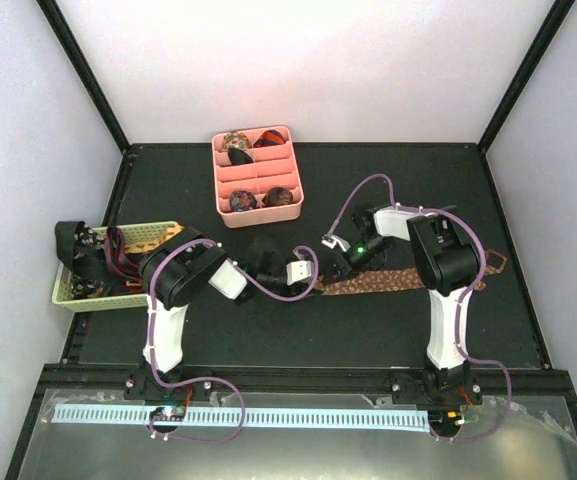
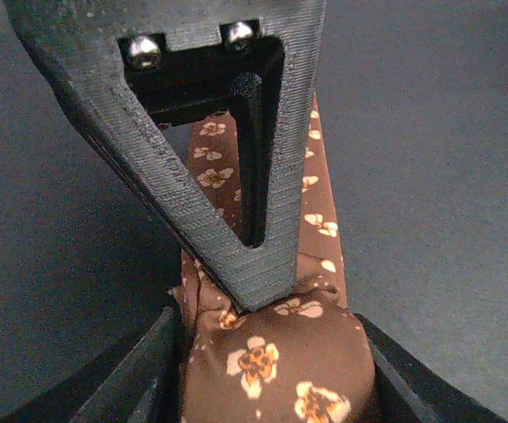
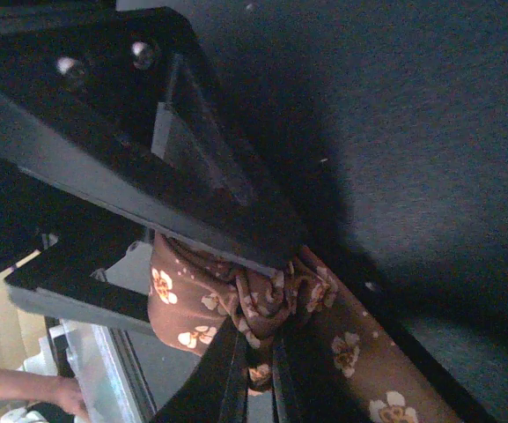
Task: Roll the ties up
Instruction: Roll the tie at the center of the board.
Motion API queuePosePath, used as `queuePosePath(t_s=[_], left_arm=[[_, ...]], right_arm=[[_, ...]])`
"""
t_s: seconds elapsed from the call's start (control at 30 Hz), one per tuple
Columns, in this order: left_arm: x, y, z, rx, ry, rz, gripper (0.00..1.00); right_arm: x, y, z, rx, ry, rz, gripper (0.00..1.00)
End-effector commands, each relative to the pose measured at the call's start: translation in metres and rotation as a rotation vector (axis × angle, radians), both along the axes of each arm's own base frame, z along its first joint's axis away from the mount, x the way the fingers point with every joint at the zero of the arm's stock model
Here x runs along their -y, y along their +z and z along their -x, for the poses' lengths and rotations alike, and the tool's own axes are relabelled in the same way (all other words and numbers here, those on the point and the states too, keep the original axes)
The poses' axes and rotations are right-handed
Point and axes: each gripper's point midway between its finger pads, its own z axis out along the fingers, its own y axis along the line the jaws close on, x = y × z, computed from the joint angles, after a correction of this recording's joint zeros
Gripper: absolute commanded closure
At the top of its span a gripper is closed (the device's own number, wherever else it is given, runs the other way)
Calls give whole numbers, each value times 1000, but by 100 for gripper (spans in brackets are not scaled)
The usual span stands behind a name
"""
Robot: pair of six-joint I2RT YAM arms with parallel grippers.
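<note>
The top view looks steeply down from above and behind the arm bases, which sit along its lower edge, and takes in the whole dark bench and the white walls. The left wrist view sits very close over the brown flowered tie, looking along its strip between its own jaws. The right wrist view, as close (and far darker), faces the same bunched end from the other side. All three share that tie.
</note>
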Motion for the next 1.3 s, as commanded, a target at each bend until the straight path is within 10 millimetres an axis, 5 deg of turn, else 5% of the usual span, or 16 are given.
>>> queuePosePath(t_s=[0.0, 0.27, 0.53, 0.73, 0.93, 1.07, 1.27], left_arm=[[-1, -4, 20, 22, -86, -11, 51], [-5, -26, 19, -62, -16, -150, 66], [-16, -41, 18, -94, 27, -252, 76], [-22, -49, 13, -132, 81, -323, 77], [-26, -53, 13, -161, 116, -367, 76], [-27, -50, 17, -154, 111, -366, 77], [-27, -49, 20, -147, 99, -363, 77]], right_arm=[[-8, -10, 19, -26, 6, 1, 98], [-9, 2, 21, 38, 9, 17, 97], [8, 27, 5, 41, -42, -12, 66], [4, 43, 15, -8, -77, -65, 61], [-5, 30, 16, -44, -72, -33, 61], [4, 13, 9, -25, -74, 65, 60], [23, 21, 25, -24, -107, 79, 54]])
